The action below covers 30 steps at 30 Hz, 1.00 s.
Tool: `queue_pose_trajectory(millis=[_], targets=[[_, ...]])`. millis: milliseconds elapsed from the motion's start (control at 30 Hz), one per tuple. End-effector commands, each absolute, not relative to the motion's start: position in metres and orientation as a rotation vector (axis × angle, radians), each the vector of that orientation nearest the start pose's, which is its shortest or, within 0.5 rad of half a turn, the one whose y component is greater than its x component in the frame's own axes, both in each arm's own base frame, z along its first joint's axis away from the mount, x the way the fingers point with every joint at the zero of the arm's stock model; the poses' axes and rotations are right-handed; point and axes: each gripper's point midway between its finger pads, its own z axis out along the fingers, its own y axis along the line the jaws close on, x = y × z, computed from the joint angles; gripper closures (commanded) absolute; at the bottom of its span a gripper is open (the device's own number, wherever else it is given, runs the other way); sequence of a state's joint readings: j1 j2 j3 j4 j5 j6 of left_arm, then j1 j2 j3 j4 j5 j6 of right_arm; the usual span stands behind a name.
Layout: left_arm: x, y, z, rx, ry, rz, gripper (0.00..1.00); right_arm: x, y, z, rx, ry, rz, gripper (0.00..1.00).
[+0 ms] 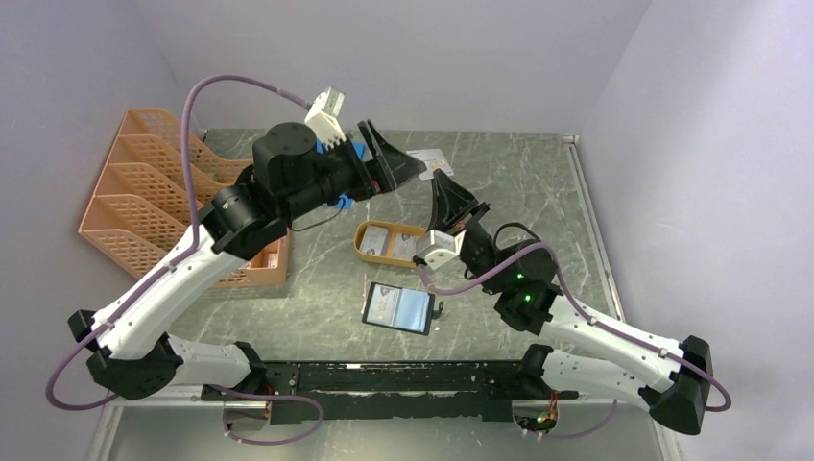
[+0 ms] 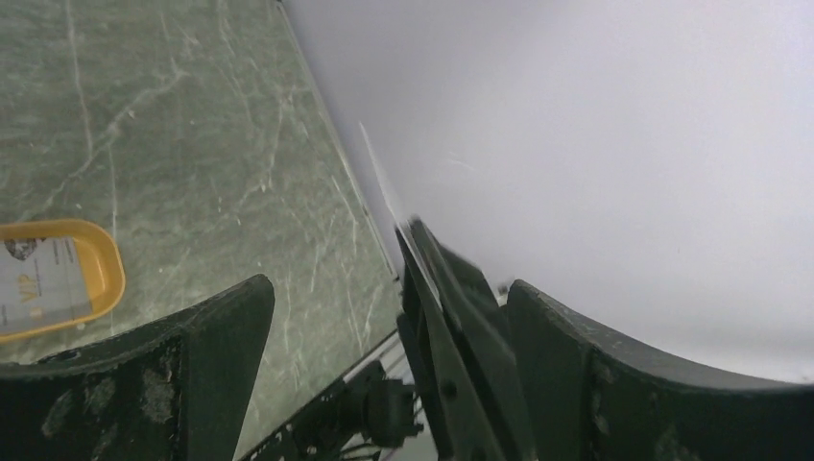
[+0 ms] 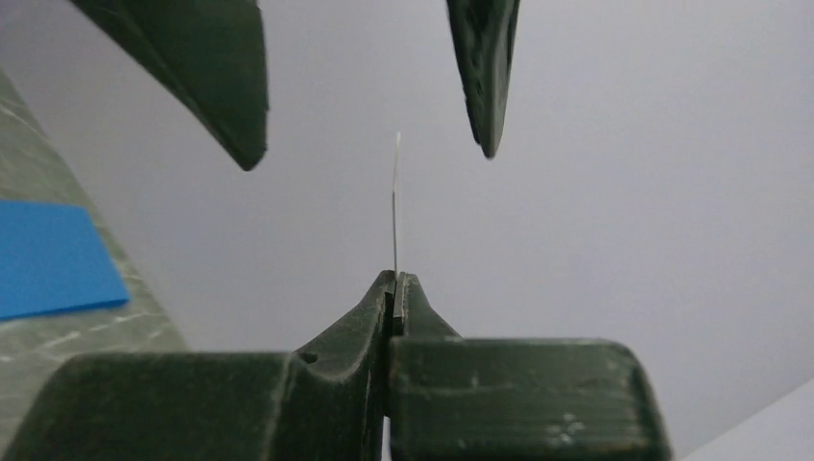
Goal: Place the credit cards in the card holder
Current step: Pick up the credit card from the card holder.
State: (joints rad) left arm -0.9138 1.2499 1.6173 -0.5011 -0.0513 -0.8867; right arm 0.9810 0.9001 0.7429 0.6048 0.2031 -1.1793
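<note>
Credit card (image 2: pixel 34 283) number one is lying in the orange dish (image 2: pixel 106 264) at mid-table, and the card holder (image 1: pixel 398 307) is lying open just nearer the arm bases. Above them, the left gripper (image 3: pixel 372 154) is hanging released, its fingers spread on either side of a second credit card (image 3: pixel 395 206) without touching it. Rightward, the right gripper (image 3: pixel 394 283) is clenching that card's near edge, holding it off the table.

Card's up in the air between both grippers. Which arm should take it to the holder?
Right. The right gripper is shut on the card. The left gripper is open, only straddling it. The card holder lies open, closer to the right arm.
</note>
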Motion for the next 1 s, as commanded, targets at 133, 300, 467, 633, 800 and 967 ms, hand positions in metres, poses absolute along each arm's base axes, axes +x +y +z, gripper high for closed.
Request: queue_pose_trajectory(millis=[133,300,467,633,800,967], targets=[[0.241,-0.33,0.466,-0.046,1.817,-1.42,0.12,0.226,0.223,0.461,-0.89,0.515,-0.505,1.0],[0.242,-0.336,0.462,-0.031,1.805,-1.491,0.28,0.224,0.225,0.455,-0.91,0.511,-0.506,1.0],[0.241,-0.346,0.47,0.015,1.789,-1.557,0.42,0.222,0.225,0.452,-0.925,0.511,-0.511,1.0],[0.239,-0.35,0.473,0.036,1.769,-1.603,0.64,0.222,0.225,0.45,-0.933,0.514,-0.509,1.0],[0.235,-0.351,0.47,0.061,1.764,-1.613,0.95,0.223,0.227,0.447,-0.955,0.537,-0.494,0.98],[0.252,-0.316,0.472,-0.079,1.676,-1.499,0.95,0.219,0.244,0.425,-1.06,0.736,-0.246,0.2]])
